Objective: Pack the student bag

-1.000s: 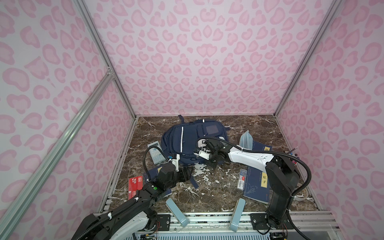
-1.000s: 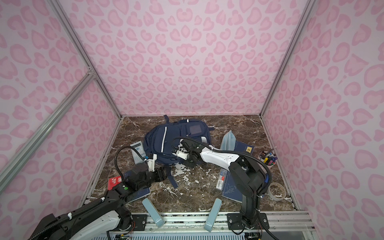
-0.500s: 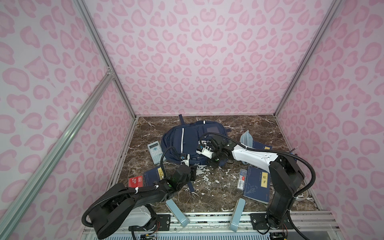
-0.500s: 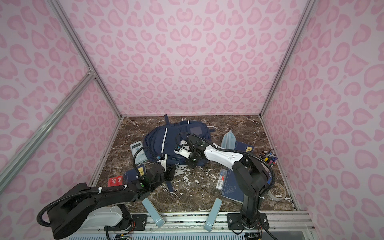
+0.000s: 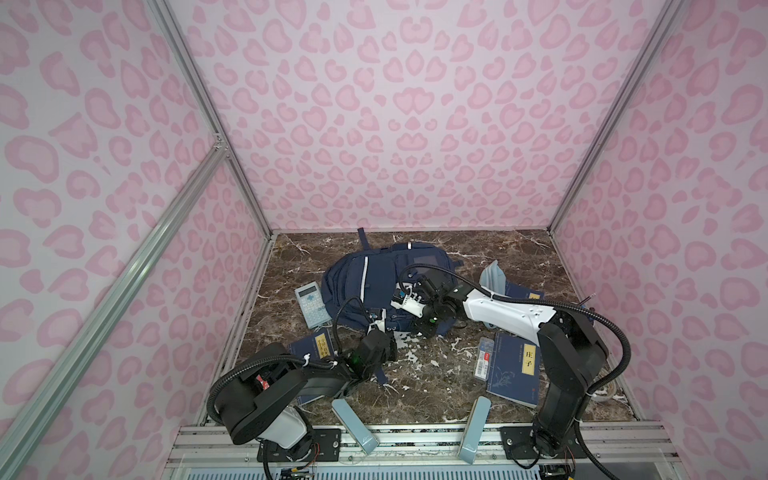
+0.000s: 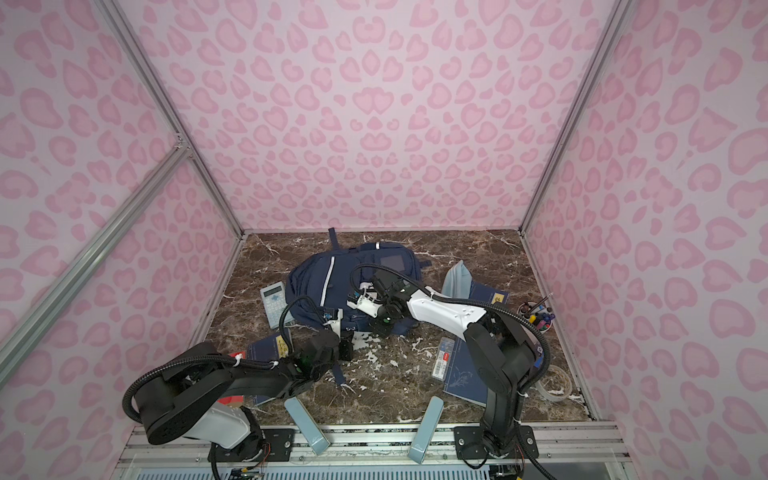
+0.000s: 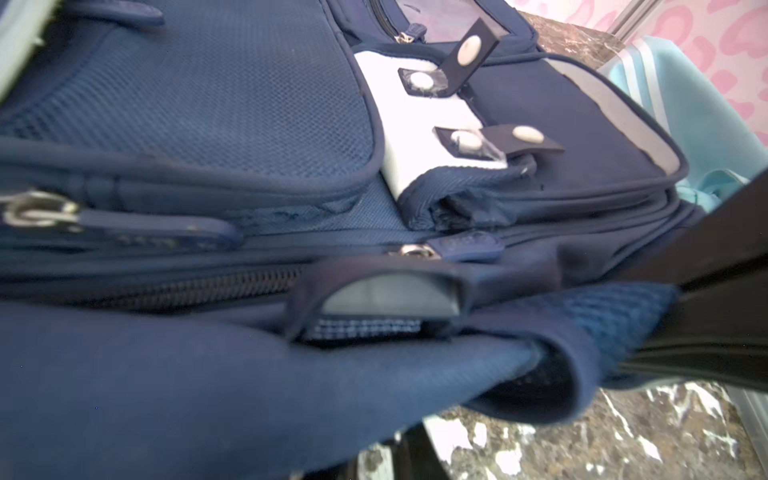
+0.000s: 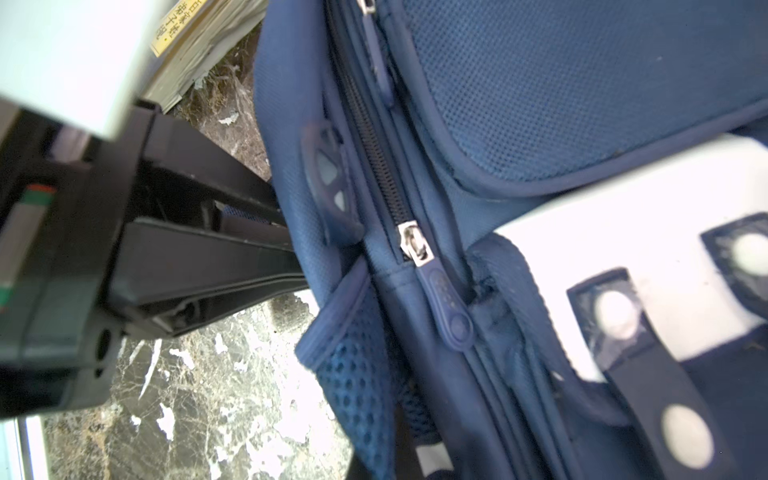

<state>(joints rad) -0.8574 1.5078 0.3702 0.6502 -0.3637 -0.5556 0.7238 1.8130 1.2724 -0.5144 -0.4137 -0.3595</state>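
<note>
Student bag [image 5: 365,278] lies flat on the table [image 5: 436,374], front pockets up. Its near edge fabric sits pinched in the narrowed left hand [image 8: 293,239]. Over its front, the right hand [image 5: 401,301] is closed; any hold is hidden.
</note>
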